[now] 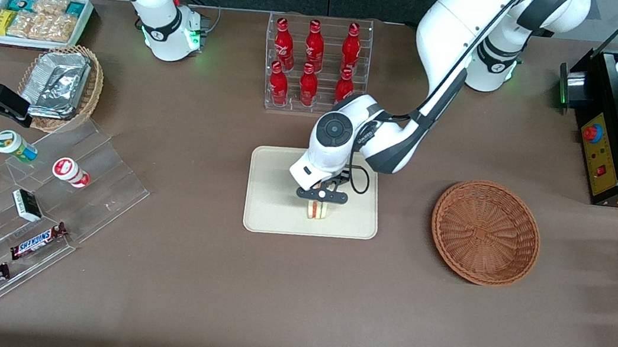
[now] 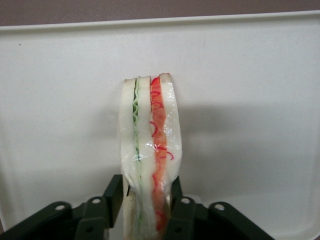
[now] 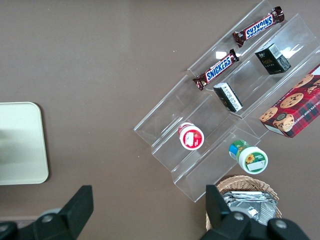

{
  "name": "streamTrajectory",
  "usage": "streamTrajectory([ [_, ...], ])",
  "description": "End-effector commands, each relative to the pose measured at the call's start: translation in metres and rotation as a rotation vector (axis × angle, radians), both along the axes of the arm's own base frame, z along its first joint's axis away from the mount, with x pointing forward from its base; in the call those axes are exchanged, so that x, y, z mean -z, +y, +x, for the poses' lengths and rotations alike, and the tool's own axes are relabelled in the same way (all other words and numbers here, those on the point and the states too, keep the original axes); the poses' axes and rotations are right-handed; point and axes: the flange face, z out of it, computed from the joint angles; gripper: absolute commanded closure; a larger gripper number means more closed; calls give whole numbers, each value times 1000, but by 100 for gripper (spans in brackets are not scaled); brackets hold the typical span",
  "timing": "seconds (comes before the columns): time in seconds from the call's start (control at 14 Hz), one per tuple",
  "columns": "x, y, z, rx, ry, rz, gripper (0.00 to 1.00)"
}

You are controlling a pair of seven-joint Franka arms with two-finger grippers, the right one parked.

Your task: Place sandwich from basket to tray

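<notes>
The sandwich (image 1: 316, 210) (image 2: 150, 140), a white bread wedge with green and red filling lines, is held upright between the black fingers of my left gripper (image 1: 320, 199) (image 2: 147, 192), which is shut on its sides. It hangs low over the cream tray (image 1: 267, 216) (image 2: 250, 100), around the middle of the tray. Whether it touches the tray surface I cannot tell. The reddish-brown basket (image 1: 485, 232) has nothing in it and sits beside the tray, toward the working arm's end of the table.
A clear rack of red bottles (image 1: 314, 64) stands farther from the front camera than the tray. Clear stepped shelves with snack bars and cups (image 1: 36, 203), a tan basket of foil trays (image 1: 61, 84) and a white snack bin (image 1: 37, 18) lie toward the parked arm's end.
</notes>
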Motion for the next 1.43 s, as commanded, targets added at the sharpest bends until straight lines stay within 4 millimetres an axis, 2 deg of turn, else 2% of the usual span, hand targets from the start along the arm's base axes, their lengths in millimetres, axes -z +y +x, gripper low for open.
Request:
streamTrajectory([
  [0.0,-1,-3,3,5,-11,-12,0],
  [0.21,-7,-4,5,3,-14,-19,0],
  [0.36,-20,-4,11,-11,-23,-34,0],
  [0.5,-46,-8,19,-10,-1,-15,0],
  [0.64,-68,-3,24,13,15,10,0],
  [0.79,-102,5,24,89,1,19,0],
  [0.93,-138,46,47,148,-25,53,0],
  [1.0,-154,60,52,213,-29,58,0],
  [1.21,-179,120,76,324,7,114,0],
  [1.36,-206,169,91,370,19,139,0],
])
